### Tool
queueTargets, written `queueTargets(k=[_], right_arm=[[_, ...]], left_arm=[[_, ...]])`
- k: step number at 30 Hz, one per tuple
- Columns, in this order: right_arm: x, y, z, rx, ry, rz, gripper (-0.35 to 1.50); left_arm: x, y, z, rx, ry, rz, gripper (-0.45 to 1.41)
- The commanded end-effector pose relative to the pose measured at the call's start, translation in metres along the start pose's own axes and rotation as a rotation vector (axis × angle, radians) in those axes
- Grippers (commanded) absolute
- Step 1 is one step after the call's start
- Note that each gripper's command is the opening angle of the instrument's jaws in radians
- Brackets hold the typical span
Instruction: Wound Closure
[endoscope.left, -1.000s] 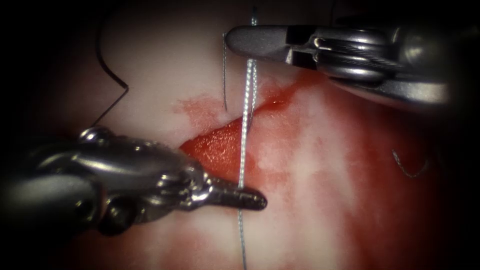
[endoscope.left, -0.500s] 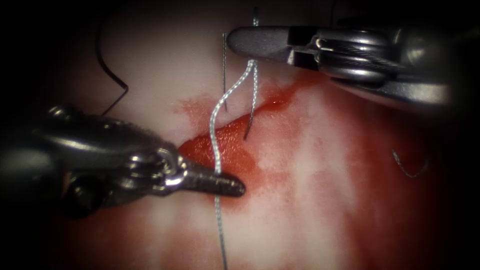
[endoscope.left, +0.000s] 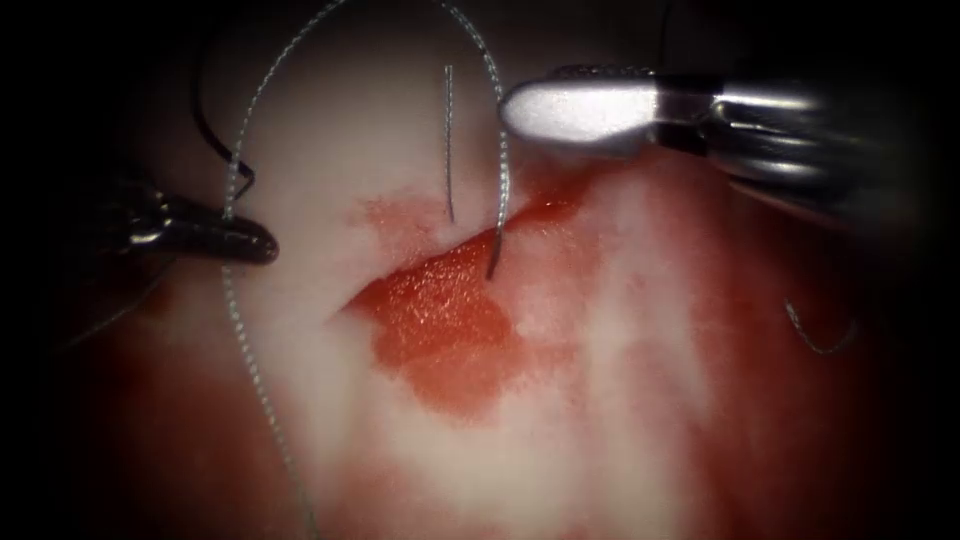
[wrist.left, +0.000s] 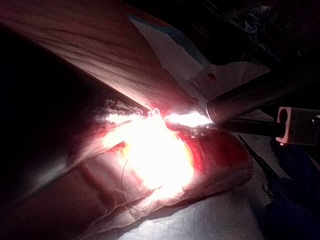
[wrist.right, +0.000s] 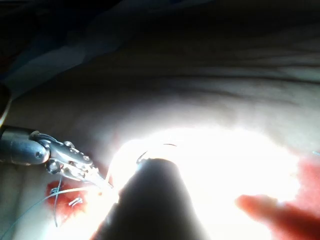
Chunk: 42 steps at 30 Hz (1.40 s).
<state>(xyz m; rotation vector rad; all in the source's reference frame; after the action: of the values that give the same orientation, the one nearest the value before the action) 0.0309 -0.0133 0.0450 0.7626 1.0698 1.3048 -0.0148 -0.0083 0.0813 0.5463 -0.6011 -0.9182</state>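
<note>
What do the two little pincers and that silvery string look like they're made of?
The right tool looks like smooth polished metal: it shines bright silver. The left tool, shut on the thread left of the cut, looks like darker metal with small glints. The thread seems braided, possibly synthetic fibre: its surface shows a fine twisted, beaded texture.

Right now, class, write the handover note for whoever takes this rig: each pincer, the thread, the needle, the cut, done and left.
Left pincer: shut on the thread, on the left side of the cut; it has drawn the thread out leftward over the last second.
Right pincer: above the cut's upper end, holding nothing that I can see; jaw state unclear.
Thread: arcs up from the left pincer and comes down into the tissue at the cut's upper edge.
Needle: cannot place it.
Cut gapes, with red fluid in it: closing remains.
</note>
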Motion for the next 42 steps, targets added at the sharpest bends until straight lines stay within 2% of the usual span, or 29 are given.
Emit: queueTargets(k=[1,4,5,6,7,8,12,18,20,21,22,25,32,37,42], right_arm=[[0.0015,-0.0003,0.0001,-0.024,0.034,0.000,0.42],[0.0019,0.0005,-0.0007,-0.059,0.067,0.005,0.42],[0.0020,0.0008,-0.0008,-0.070,0.077,0.000,0.37],[0.0021,0.0012,-0.0009,-0.083,0.089,0.002,0.12],[0.0023,0.0015,-0.0009,-0.096,0.103,0.003,-0.21],[0.0024,0.0018,-0.0008,-0.097,0.104,0.005,-0.35],[0.0026,0.0030,0.0006,-0.030,0.046,0.003,-0.35],[0.0004,0.0041,0.0040,0.038,-0.114,-0.061,-0.35],[-0.0008,0.0042,0.0054,0.074,-0.174,-0.100,-0.35],[-0.0018,0.0042,0.0065,0.144,-0.248,-0.129,-0.35],[-0.0018,0.0042,0.0065,0.144,-0.248,-0.129,-0.35],[-0.0030,0.0039,0.0074,0.222,-0.335,-0.167,-0.35],[-0.0044,0.0028,0.0075,0.315,-0.410,-0.228,-0.35],[-0.0042,0.0024,0.0071,0.393,-0.368,-0.223,-0.35],[-0.0036,0.0023,0.0067,0.463,-0.311,-0.200,-0.35]], left_arm=[[-0.0009,0.0005,-0.0006,-0.023,0.029,0.048,-0.45],[-0.0003,0.0017,-0.0024,-0.086,0.146,0.285,-0.45],[-0.0003,0.0021,-0.0029,-0.121,0.178,0.376,-0.45],[-0.0004,0.0023,-0.0032,-0.157,0.198,0.411,-0.45],[-0.0005,0.0025,-0.0034,-0.186,0.209,0.426,-0.45],[-0.0008,0.0027,-0.0036,-0.210,0.216,0.464,-0.45],[-0.0016,0.0026,-0.0038,-0.223,0.225,0.561,-0.45],[-0.0046,0.0013,-0.0035,-0.239,0.066,0.486,-0.45],[-0.0052,0.0008,-0.0029,-0.291,0.009,0.406,-0.45],[-0.0056,0.0000,-0.0020,-0.360,-0.039,0.304,-0.45],[-0.0056,0.0000,-0.0020,-0.360,-0.039,0.304,-0.45],[-0.0061,-0.0009,-0.0002,-0.311,-0.032,0.248,-0.45],[-0.0056,-0.0014,0.0041,-0.201,-0.018,0.245,-0.45],[-0.0056,-0.0010,0.0063,-0.152,-0.018,0.214,-0.45],[-0.0053,-0.0011,0.0069,-0.098,0.015,0.209,-0.45]])
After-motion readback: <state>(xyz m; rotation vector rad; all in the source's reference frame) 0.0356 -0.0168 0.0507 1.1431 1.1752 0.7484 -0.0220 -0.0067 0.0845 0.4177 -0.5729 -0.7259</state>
